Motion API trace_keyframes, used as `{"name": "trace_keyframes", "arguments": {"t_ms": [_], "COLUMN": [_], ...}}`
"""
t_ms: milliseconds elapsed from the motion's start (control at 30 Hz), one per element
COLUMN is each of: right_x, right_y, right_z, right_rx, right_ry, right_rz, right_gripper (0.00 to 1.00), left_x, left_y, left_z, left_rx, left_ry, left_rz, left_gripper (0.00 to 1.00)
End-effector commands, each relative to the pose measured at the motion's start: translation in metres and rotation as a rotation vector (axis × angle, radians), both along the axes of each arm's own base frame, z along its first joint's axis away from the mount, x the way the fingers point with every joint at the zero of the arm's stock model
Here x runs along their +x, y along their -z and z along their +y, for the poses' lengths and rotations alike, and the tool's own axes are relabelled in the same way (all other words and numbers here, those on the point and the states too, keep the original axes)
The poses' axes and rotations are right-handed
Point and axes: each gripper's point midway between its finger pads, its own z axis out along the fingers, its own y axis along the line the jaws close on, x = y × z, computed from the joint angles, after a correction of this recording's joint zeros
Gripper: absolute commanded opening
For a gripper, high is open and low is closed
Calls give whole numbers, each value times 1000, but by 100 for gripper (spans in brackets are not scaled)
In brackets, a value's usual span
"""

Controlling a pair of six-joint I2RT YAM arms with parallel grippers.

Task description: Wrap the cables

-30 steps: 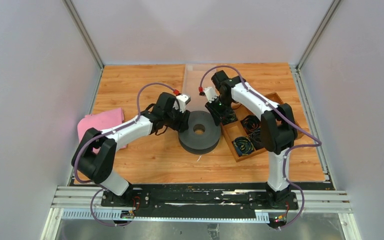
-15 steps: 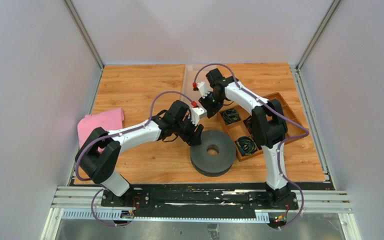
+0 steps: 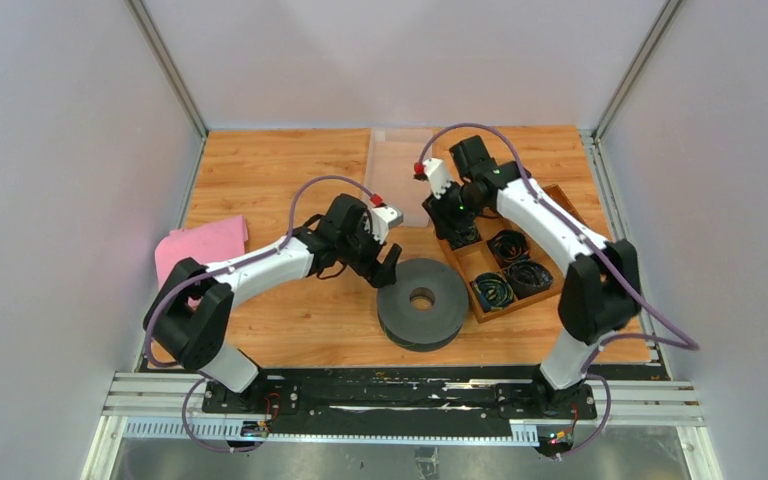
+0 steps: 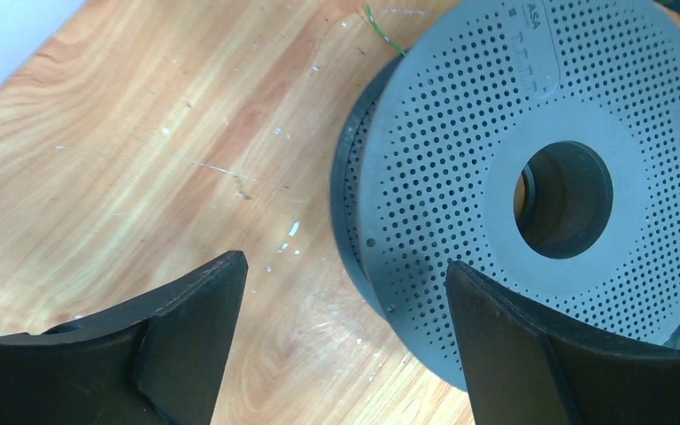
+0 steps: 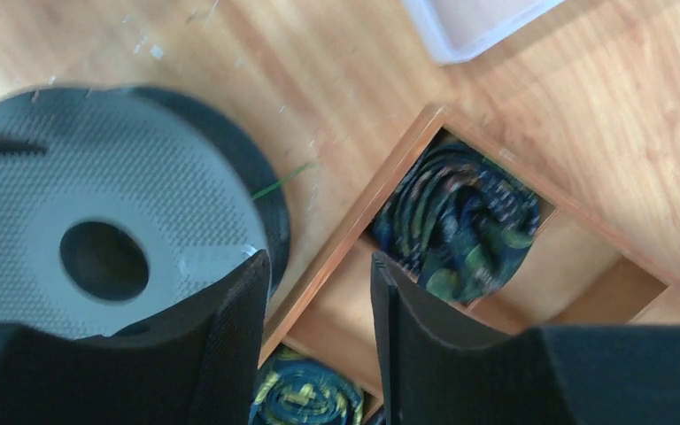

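A grey perforated spool [image 3: 422, 303] lies flat on the wooden table; it also shows in the left wrist view [image 4: 496, 168] and the right wrist view [image 5: 97, 221]. My left gripper [image 3: 388, 266] is open and empty at the spool's left edge, one finger over the table and one over the spool [image 4: 343, 297]. My right gripper [image 3: 450, 218] is open and empty above the wooden tray's [image 3: 472, 262] left compartments [image 5: 317, 305]. Dark coiled cables [image 3: 509, 246] lie in the tray; one coil [image 5: 456, 221] is just beyond my right fingers, another [image 5: 305, 398] below them.
A clear plastic container [image 3: 400, 165] stands at the back centre, its corner in the right wrist view [image 5: 478, 22]. A pink cloth [image 3: 200, 247] lies at the left. The tray's wooden rim [image 5: 363, 212] runs beside the spool.
The spool has slid toward the near right with my left gripper at its edge. My right arm has risen from beside the spool.
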Motion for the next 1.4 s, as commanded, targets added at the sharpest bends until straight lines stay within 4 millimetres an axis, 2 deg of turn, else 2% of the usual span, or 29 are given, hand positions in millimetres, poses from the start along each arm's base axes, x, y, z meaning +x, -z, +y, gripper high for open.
{"name": "trace_keyframes", "arguments": {"t_ms": [0, 100, 133, 200, 333, 400, 500, 633, 767, 1033, 1200, 1367], "right_x": [-41, -72, -82, -102, -151, -170, -191, -211, -214, -198, -186, -160], "right_y": [3, -1, 6, 7, 18, 22, 29, 37, 50, 67, 68, 78], "right_z": [-15, -17, -18, -19, 1, 12, 22, 34, 37, 46, 72, 93], "right_rx": [23, 70, 67, 39, -16, -8, -25, -68, -146, -237, -249, -325], "right_ry": [-73, -150, -177, -251, -453, -545, -650, -774, -837, -841, -765, -630], "right_rz": [12, -11, -9, -72, -198, -241, -262, -307, -358, -380, -331, -318], "right_gripper": [48, 53, 56, 57, 65, 69, 73, 75, 75, 74, 64, 54], "left_x": [9, 17, 21, 32, 58, 73, 93, 105, 104, 100, 98, 95], "left_y": [-35, -46, -49, -54, -69, -78, -88, -97, -101, -100, -100, -105], "left_z": [1, 8, 13, 24, 58, 78, 108, 127, 130, 130, 132, 137], "left_rx": [-72, -86, -88, -95, -97, -96, -79, -82, -88, -93, -91, -77], "left_ry": [11, -19, -38, -88, -190, -240, -310, -365, -371, -363, -374, -386], "left_rz": [-87, -120, -128, -139, -179, -215, -247, -250, -265, -276, -280, -302], "left_gripper": [89, 92, 93, 95, 99, 98, 98, 98, 98, 98, 98, 98]}}
